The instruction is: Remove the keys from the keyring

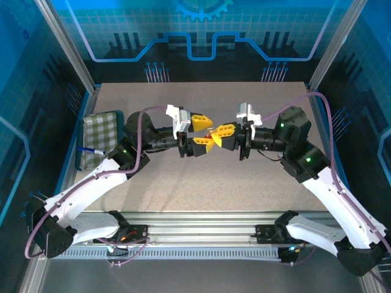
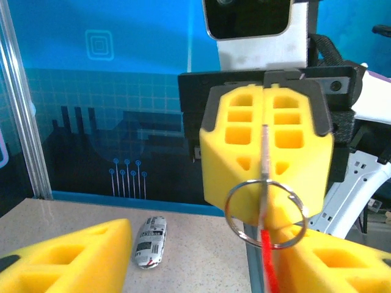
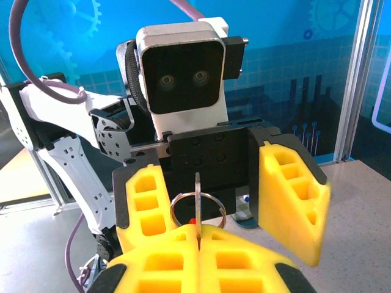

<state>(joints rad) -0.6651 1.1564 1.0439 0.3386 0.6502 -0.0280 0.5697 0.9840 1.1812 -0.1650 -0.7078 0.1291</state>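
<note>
Pinching the keyring [image 2: 226, 210], the right gripper [image 1: 215, 132] has its fingers pressed together. The left gripper [image 1: 211, 132] faces it, spread wide

Likely a robotics lab cell: aluminium frame [image 1: 67, 44], blue printed backdrop [image 1: 195, 30], speckled table [image 1: 244, 183].

checked cloth [image 1: 101, 137]: table [image 1: 244, 177] left edge | small printed packet [image 2: 150, 242]: lying flat
</note>
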